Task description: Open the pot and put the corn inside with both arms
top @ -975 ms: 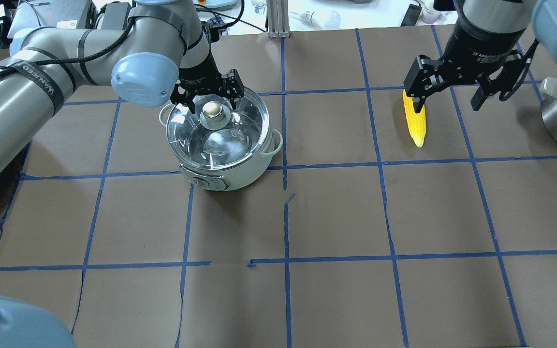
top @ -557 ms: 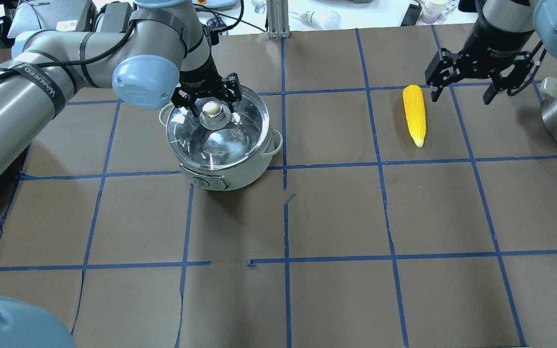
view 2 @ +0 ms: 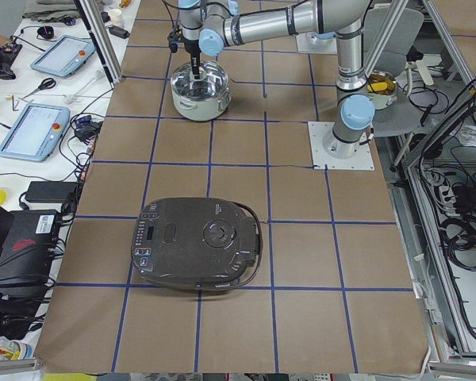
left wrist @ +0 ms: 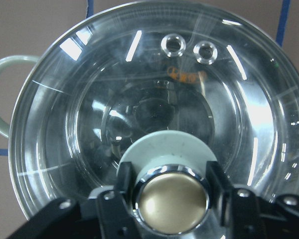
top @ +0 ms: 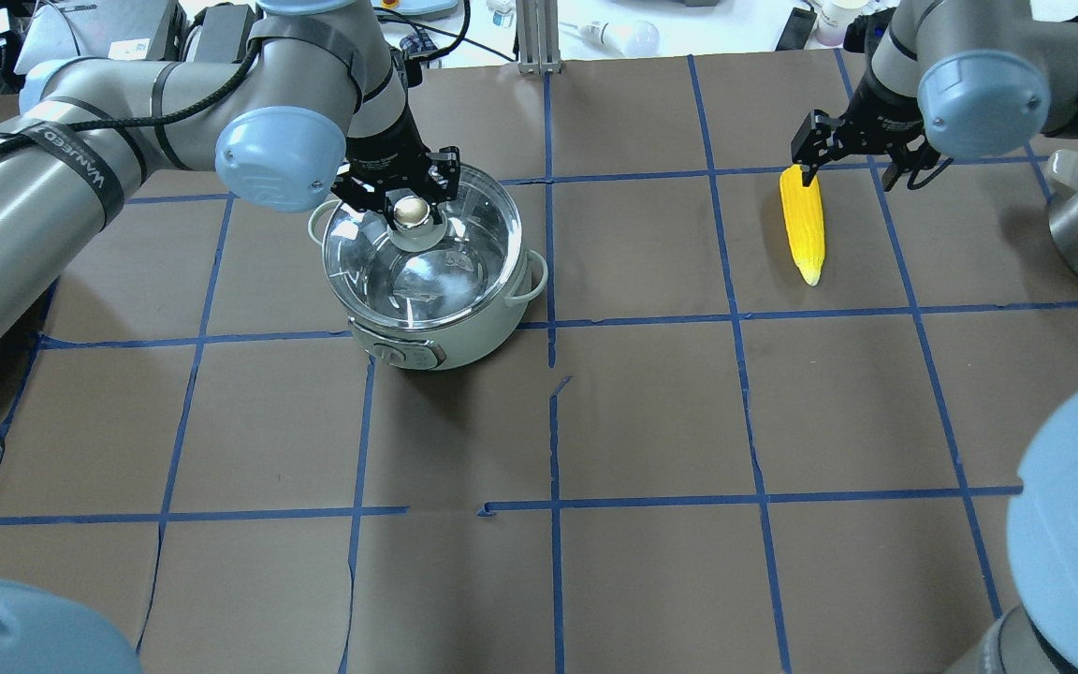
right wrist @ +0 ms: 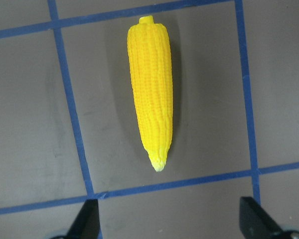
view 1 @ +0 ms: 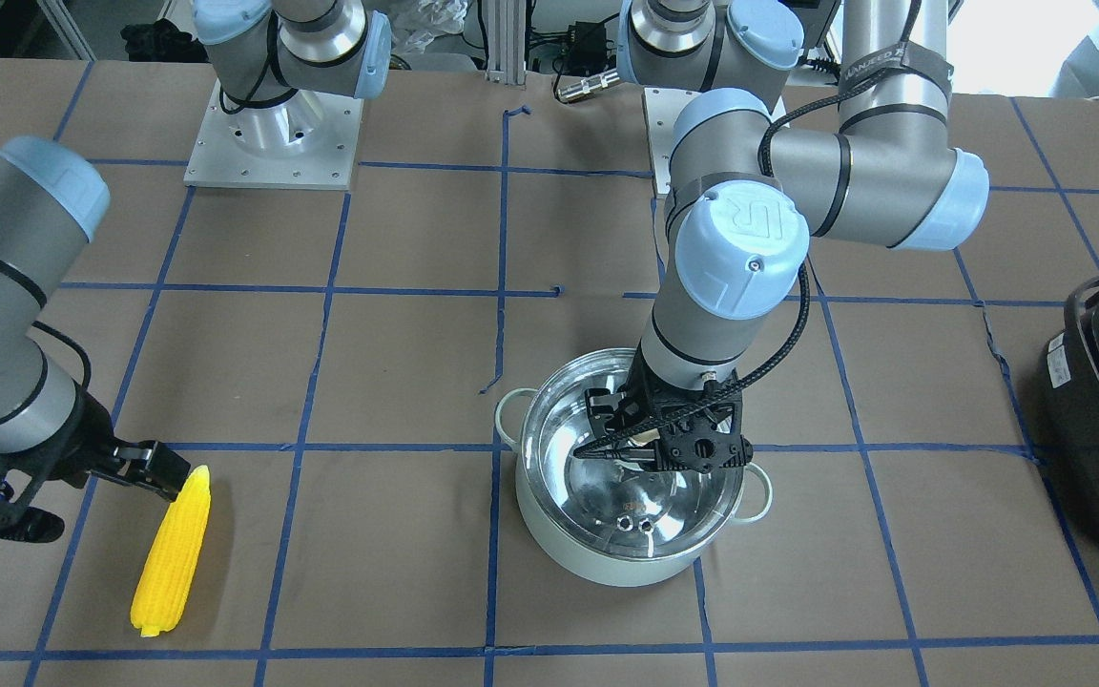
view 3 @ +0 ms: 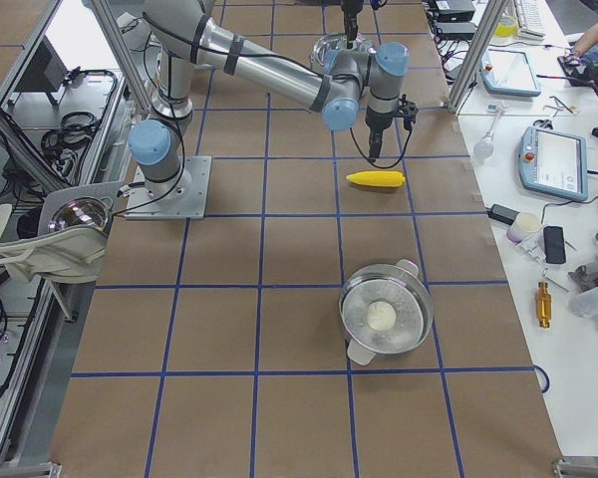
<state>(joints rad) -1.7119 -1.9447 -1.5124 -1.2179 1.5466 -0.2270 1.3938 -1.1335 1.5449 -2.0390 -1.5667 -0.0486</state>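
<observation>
Front-facing view: my left gripper (view 1: pixel 664 441) hangs right of centre over the round pale mint pot (view 1: pixel 597 565). The bright yellow tapered corn cob (view 1: pixel 171 553) lies lower left, beside my right gripper (view 1: pixel 92 496).

Overhead: the pot is upper left of centre and the cob upper right, well apart, its long axis running down the frame.

Right-end view: my near arm stands over the cob, upper centre.

Left wrist: my pads (left wrist: pixel 120 199) pinch the beige knob (left wrist: pixel 172 201) of the clear glass lid (left wrist: pixel 89 124), bottom centre.

Right wrist: my fingers (right wrist: pixel 89 221) are spread at the bottom corners. The cob lies upper centre, lengthwise up the frame, tip nearest them. My right arm is the nearer one.
</observation>
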